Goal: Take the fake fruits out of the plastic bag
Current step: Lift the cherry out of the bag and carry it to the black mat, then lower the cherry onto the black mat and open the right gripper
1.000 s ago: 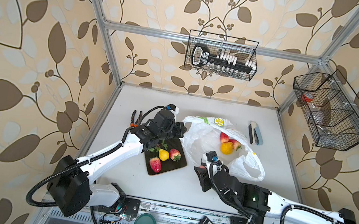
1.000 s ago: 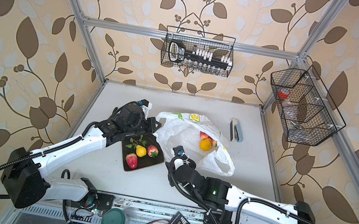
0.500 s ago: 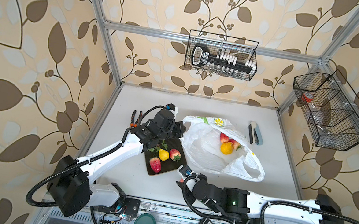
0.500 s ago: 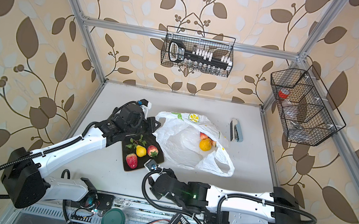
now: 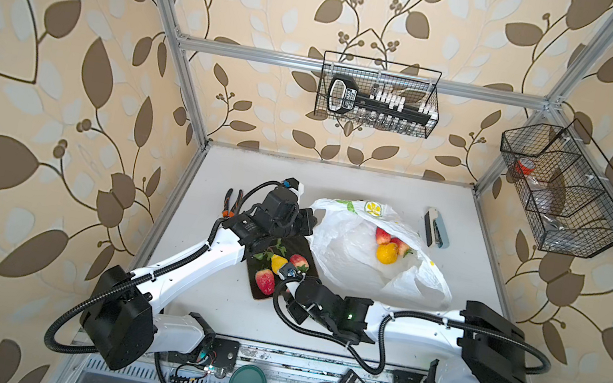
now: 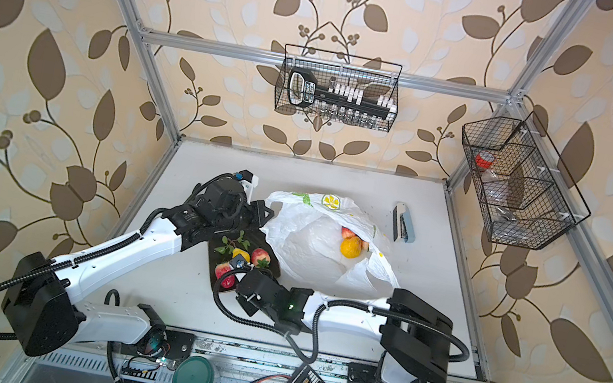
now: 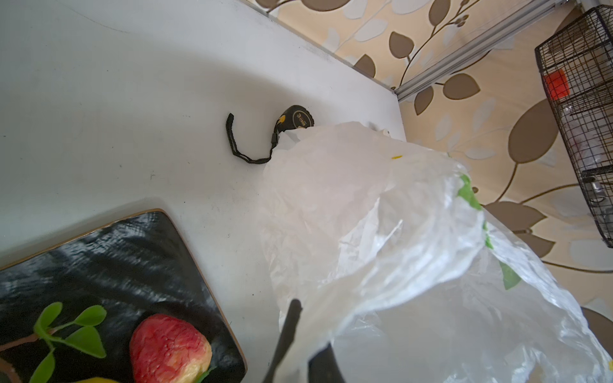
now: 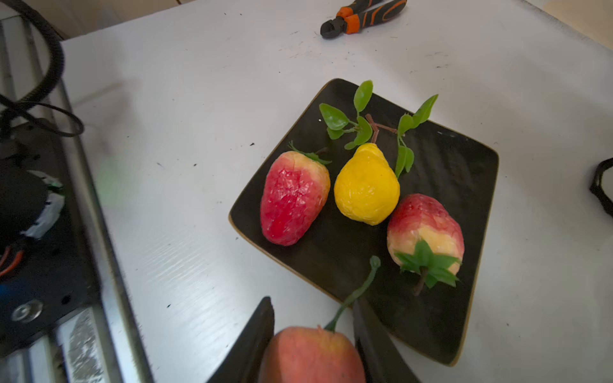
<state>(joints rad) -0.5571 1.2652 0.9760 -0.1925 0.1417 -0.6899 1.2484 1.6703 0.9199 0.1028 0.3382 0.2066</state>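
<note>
Right wrist view: my right gripper is clamped on a pink peach, its green stem standing up between the fingers. A second ago this gripper was at the mouth of the plastic bag. It has since swung round the front of the table and now sits at the lower edge of the black plate, left of centre in both top views.

Judgement: one more fruit is out of the bag, release pending.

On the plate lie a strawberry, a yellow pear and a second strawberry, close together. In the bag, right of centre, remain a yellow fruit and at least two red fruits beside it.

My left gripper is closed on the bag's film, unchanged.

Clearances: the peach hangs over the plate's rim, partly over bare table. Free plate lies just ahead, short of the second strawberry. In a top view the pliers lie well apart, upper left of the plate.
</note>
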